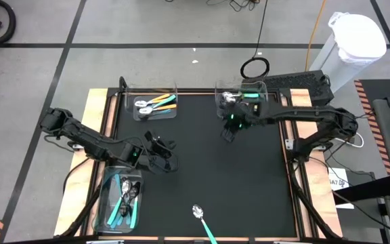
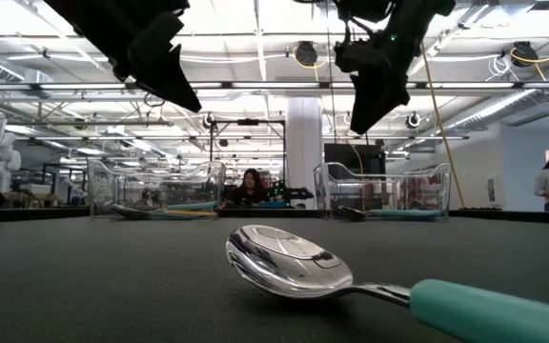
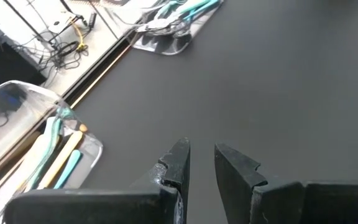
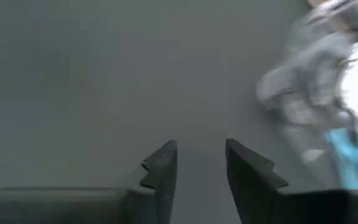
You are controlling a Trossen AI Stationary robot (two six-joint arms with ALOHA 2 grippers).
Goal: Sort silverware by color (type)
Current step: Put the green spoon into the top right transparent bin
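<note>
From above, three clear bins sit on the black tabletop [image 1: 202,156]: one far left [image 1: 156,103] with orange and blue spoons, one far right [image 1: 241,96], one near left [image 1: 118,198] with teal spoons. A single teal spoon [image 1: 202,219] lies loose at the near edge.

At table height that spoon [image 2: 351,276] fills the foreground (a workshop with seated people lies beyond).

The left hand [image 3: 201,165] hovers slightly parted, empty. The right hand [image 4: 201,165], beside the far right bin, is parted and empty.

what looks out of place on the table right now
One teal-handled spoon lies alone on the black mat at its near edge, handle running off the edge. The other spoons sit in the clear bins. Neither hand holds anything.
</note>
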